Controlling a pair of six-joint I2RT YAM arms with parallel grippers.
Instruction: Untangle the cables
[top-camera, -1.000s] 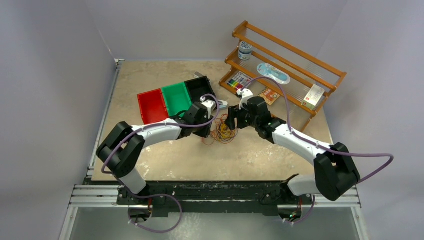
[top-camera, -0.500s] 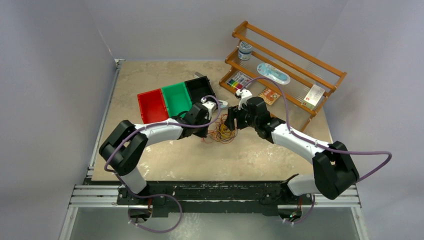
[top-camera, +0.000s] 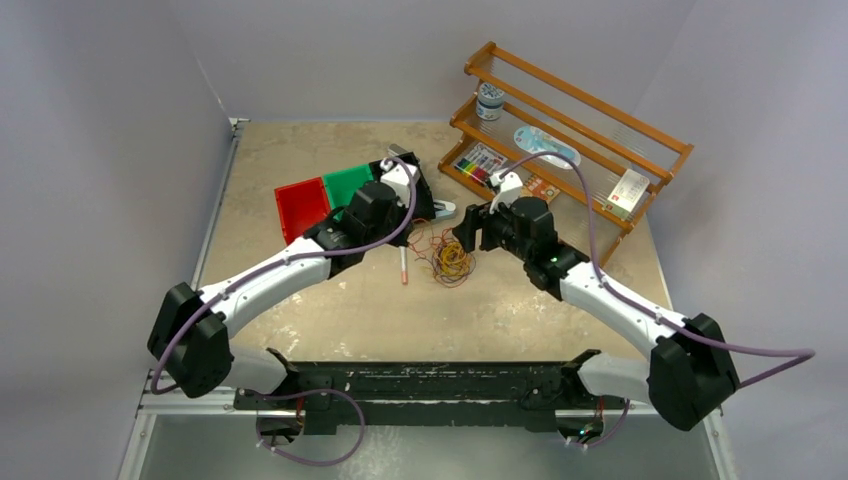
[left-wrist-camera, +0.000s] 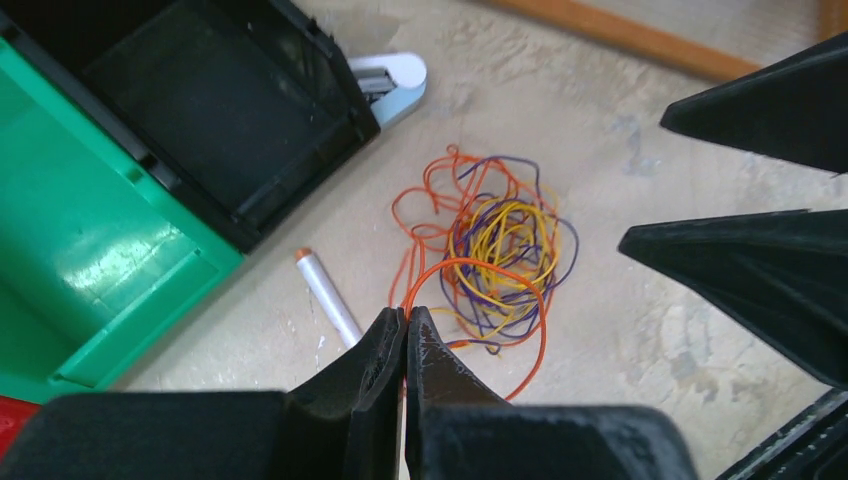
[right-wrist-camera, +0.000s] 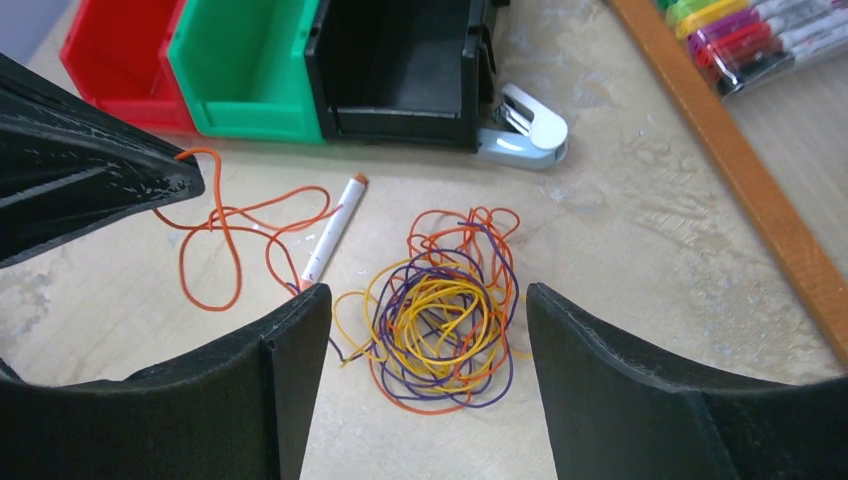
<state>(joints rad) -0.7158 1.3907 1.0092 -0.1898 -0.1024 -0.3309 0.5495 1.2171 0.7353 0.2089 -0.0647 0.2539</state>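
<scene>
Left jaws pinching orange wire (left-wrist-camera: 470, 263); right jaws spread above cables (right-wrist-camera: 440, 330)

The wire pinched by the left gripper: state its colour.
Orange; the wire shows best in the left wrist view.

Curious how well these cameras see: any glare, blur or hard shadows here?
Left wrist: cables sharp, a glare patch on the green bin. Right wrist: cables crisp, shadows faint. Top external: even light, cables small and fine.
</scene>
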